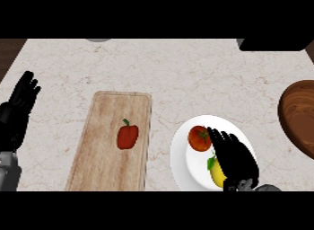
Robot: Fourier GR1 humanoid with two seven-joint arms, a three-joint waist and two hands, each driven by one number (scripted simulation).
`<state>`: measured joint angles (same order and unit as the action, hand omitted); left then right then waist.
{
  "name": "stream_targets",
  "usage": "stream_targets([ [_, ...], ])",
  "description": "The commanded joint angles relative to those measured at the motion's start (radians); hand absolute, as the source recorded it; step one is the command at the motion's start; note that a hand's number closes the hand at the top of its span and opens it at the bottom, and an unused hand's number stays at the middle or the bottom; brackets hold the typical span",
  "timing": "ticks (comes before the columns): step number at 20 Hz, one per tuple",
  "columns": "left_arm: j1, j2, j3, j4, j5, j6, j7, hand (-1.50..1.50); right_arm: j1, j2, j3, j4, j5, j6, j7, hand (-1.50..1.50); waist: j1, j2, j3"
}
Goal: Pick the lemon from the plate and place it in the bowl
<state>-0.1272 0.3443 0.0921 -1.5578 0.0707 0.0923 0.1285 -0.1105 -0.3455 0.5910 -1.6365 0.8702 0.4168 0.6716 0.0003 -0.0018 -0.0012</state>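
right hand (234,157) fingers extended over lemon (216,173), plate (184,155)

Red pepper (127,137) on cutting board (106,161)

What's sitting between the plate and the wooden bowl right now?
Nothing: in the head view, only bare marble counter separates the white plate from the wooden bowl. The right robot hand hovers over the plate beside the lemon.

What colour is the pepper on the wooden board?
The pepper is red with a green stem, seen in the head view.
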Motion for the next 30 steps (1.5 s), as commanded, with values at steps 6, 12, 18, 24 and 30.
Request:
stream_targets([
  [6,0.009,-0.030,-0.001,-0.027,-0.036,-0.004,0.018,0.00,-0.032,0.046,-0.033,0.164,0.018,-0.025,-0.175,1.50,0.005,0.001,0.002],
  [12,-0.090,-0.051,0.017,0.165,-0.069,0.010,-0.068,0.00,-0.044,0.076,-0.037,0.212,0.042,-0.079,-0.235,1.50,-0.006,0.005,0.001],
  [18,0.002,-0.051,0.018,-0.021,-0.052,-0.019,0.028,0.00,-0.103,0.080,-0.121,0.255,0.141,-0.171,-0.250,1.50,0.004,0.001,0.001],
  [24,-0.044,-0.071,0.017,0.022,-0.089,0.001,0.012,0.00,0.083,-0.004,-0.183,-0.030,0.088,-0.193,-0.292,1.50,-0.007,0.001,0.001],
  [30,0.061,-0.063,0.034,-0.067,-0.066,-0.024,0.007,0.00,0.173,-0.079,-0.241,-0.341,0.115,-0.191,-0.237,1.50,-0.010,-0.005,0.001],
])
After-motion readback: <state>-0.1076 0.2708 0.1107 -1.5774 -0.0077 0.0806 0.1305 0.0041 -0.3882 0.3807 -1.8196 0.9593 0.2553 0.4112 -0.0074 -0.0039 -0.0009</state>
